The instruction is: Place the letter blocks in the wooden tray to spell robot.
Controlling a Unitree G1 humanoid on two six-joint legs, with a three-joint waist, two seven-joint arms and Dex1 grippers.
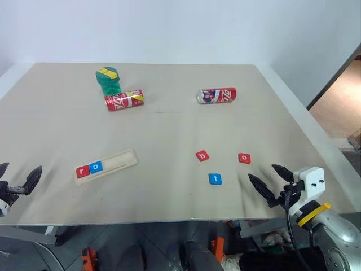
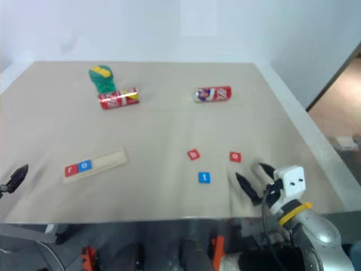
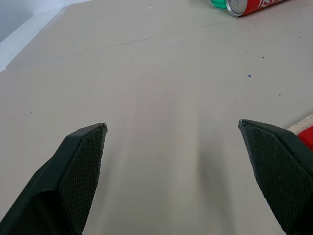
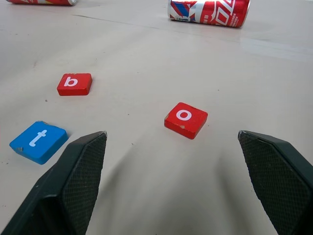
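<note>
The wooden tray (image 1: 121, 161) lies front left on the table, with a red r block (image 1: 82, 171) and a blue o block (image 1: 96, 166) at its left end. Loose to the right lie a red b block (image 1: 202, 156), a red o block (image 1: 244, 158) and a blue t block (image 1: 215, 179). My right gripper (image 1: 269, 179) hovers open at the front right, just short of the red o block (image 4: 185, 119). At the front left edge my left gripper (image 1: 20, 177) stands open and empty, left of the tray.
Two red soda cans (image 1: 124, 100) (image 1: 216, 96) lie on their sides at the back of the table. A green container with a yellow-striped lid (image 1: 107, 79) stands behind the left can. The table's front edge (image 1: 169, 221) runs just before the grippers.
</note>
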